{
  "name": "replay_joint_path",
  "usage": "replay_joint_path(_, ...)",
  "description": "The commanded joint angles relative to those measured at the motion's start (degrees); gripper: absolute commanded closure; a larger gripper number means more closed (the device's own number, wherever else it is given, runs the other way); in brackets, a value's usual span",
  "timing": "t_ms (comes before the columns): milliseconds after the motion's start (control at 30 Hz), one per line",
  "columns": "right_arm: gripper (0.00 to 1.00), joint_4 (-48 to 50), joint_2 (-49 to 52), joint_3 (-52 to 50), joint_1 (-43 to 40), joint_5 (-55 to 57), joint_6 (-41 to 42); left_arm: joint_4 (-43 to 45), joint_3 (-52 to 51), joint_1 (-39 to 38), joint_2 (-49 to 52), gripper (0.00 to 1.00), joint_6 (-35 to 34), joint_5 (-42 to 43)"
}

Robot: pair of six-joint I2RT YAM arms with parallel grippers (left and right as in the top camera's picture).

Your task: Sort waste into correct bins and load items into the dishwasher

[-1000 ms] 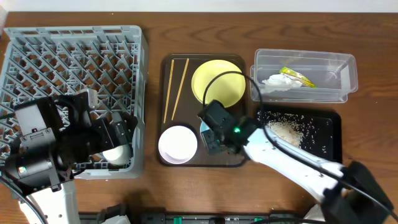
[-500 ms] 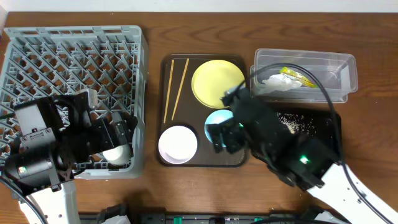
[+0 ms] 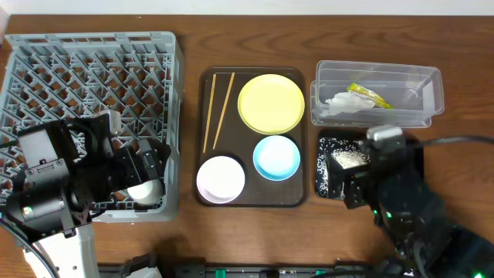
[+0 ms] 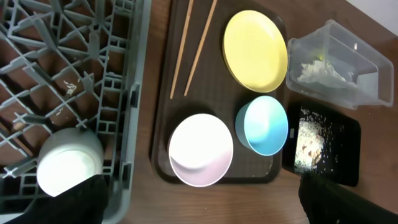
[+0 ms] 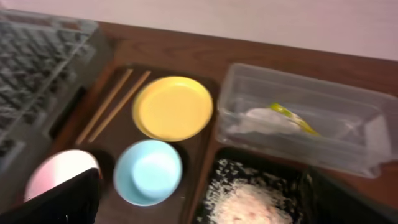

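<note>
Rack: grey lattice dish rack (image 3: 93, 77) is set at 9 o'clock on the desk (image 3: 463, 46).
Cup: small white cup (image 4: 68, 167) is seated in the rack's 5 o'clock corner.
Serving tray: brown tray (image 3: 251, 202) is placed at desk centre, just beside the rack.
Tray contents: yellow plate (image 3: 270, 103) is found at 1 o'clock, pale blue bowl (image 3: 276, 157) at 4 o'clock, white bowl (image 3: 221, 177) at 7 o'clock, two chopsticks (image 3: 218, 108) at 10 o'clock.
Tub: clear tub (image 3: 432, 85) is sited at 2 o'clock; snack wrapper (image 3: 369, 95) and white tissue (image 3: 340, 102) are held inside.
Black tray: black tray (image 3: 324, 166) is located at 4 o'clock, with rice (image 3: 349, 160) piled in it.
Left tool (image 4: 202, 193): fingers are spread wide, nothing is gripped; it is positioned above the rack's 5 o'clock corner.
Right tool (image 5: 202, 186): fingers are spread wide, nothing is gripped; its arm is seen above the black tray.
</note>
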Motion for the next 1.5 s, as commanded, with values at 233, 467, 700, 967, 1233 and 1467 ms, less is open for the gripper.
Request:
replay_joint_path(233, 0.01, 19.82, -14.40, -25.86, -20.22, -15.45, -1.86, 0.00, 0.63, 0.15, 0.04, 0.02, 0.57, 0.57)
replay_joint_path(467, 0.01, 28.63, -23.67, -40.87, -36.57, -32.48, -6.60, 0.00, 0.63, 0.15, 0.04, 0.02, 0.57, 0.57)
replay_joint_path(700, 0.01, 28.96, -34.64, -50.23, -40.35, -29.16, -6.60, -0.02, 0.63, 0.15, 0.04, 0.02, 0.57, 0.57)
replay_joint_path(967, 0.01, 32.74, -42.05, -53.70, -40.30, -26.43, -6.80, 0.00, 0.63, 0.15, 0.04, 0.02, 0.59, 0.57)
replay_joint_path(1233, 0.01, 45.22, -42.07, -58.93, -40.24, -26.47, -6.78, -0.02, 0.63, 0.15, 0.04, 0.02, 0.57, 0.57)
replay_joint_path(1467, 0.01, 45.11, -42.01, -58.88, -40.24, -26.45, -6.80, 0.00, 0.63, 0.15, 0.04, 0.02, 0.57, 0.57)
